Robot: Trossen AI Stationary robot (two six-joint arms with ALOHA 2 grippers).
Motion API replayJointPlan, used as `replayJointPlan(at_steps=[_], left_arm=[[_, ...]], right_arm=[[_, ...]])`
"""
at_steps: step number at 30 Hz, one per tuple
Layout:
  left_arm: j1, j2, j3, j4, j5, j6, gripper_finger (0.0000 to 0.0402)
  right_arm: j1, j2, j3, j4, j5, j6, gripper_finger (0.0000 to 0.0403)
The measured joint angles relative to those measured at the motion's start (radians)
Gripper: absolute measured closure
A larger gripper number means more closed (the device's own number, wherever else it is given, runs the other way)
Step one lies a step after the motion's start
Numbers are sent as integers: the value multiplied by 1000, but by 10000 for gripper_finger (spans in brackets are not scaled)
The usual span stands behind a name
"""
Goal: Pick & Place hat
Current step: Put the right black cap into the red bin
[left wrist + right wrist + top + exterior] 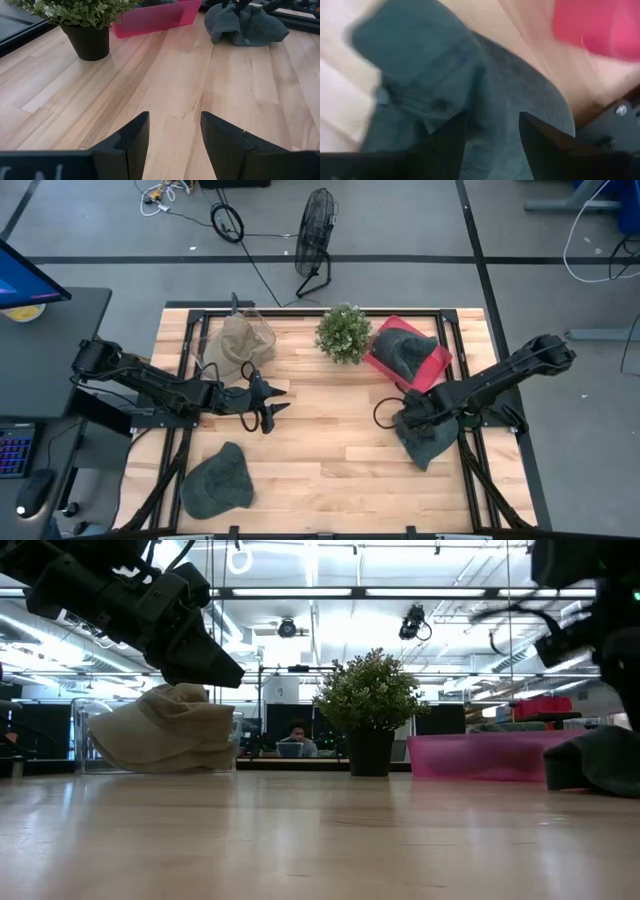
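A dark green hat lies on the table near its right edge; it also shows in the right wrist view and the low view. My right gripper is open, its fingers down at the hat's left part. A second dark green hat lies in a pink tray. A third green hat lies at the near left. A beige hat sits in a clear box at the far left. My left gripper is open and empty above mid-table. My right gripper comes at the dark green hat from above with its fingers spread over the cloth. I cannot tell whether they touch it. The hat lies on the table.
A potted plant stands at the far middle, between the clear box and the pink tray. Bare wood lies between the two grippers. A black frame runs along the table's edges.
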Motion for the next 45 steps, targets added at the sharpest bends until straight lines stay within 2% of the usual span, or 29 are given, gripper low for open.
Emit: replayJointPlan(at_steps=[2,5,8,11,15,16,18,21,25,30,33,40,45], left_arm=[[0,0,0,0,0,0,220],[0,0,0,-3,0,0,220],[0,0,0,-16,0,2,220],[0,0,0,-17,0,2,220],[0,0,0,-21,0,2,220],[0,0,0,-24,0,2,220],[0,0,0,-23,0,2,220],[0,0,0,-24,0,2,220],[0,0,0,-25,0,2,220],[0,0,0,-32,0,2,220],[0,0,0,-32,0,2,220],[0,0,0,-38,0,2,220],[0,0,0,-37,0,2,220]], right_arm=[[0,0,-38,22,-6,9,211],[-1,0,-83,100,-24,-63,209],[0,-1,-106,150,-15,-100,221],[0,-1,-96,147,-1,-113,269],[-1,0,-57,139,-19,-173,373],[-1,1,-40,140,-28,-192,386],[0,2,4,152,-53,-226,385],[7,2,94,184,-84,-362,390],[34,1,237,211,-76,-679,396],[63,1,357,181,43,-1123,400],[46,0,387,90,164,-1246,400],[-56,0,391,-321,419,-1452,401],[-166,0,391,-369,495,-1744,401]])
